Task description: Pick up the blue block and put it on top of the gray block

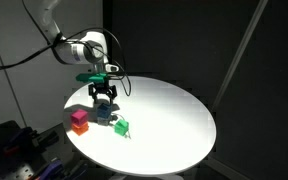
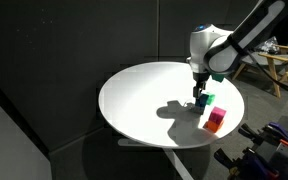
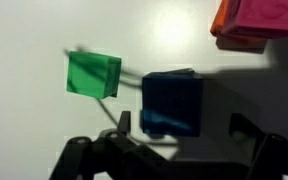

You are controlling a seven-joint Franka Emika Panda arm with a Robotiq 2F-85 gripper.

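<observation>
Blue block (image 3: pixel 172 104): we read no marking on it.
Table (image 1: pixel 174 120): we find no lettering, label or number.

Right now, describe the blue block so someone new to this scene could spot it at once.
On the round white table, find the cluster of cubes near the edge, below the gripper. The blue block sits between the green cube and the magenta-on-orange stack; it alone is dark blue.
</observation>
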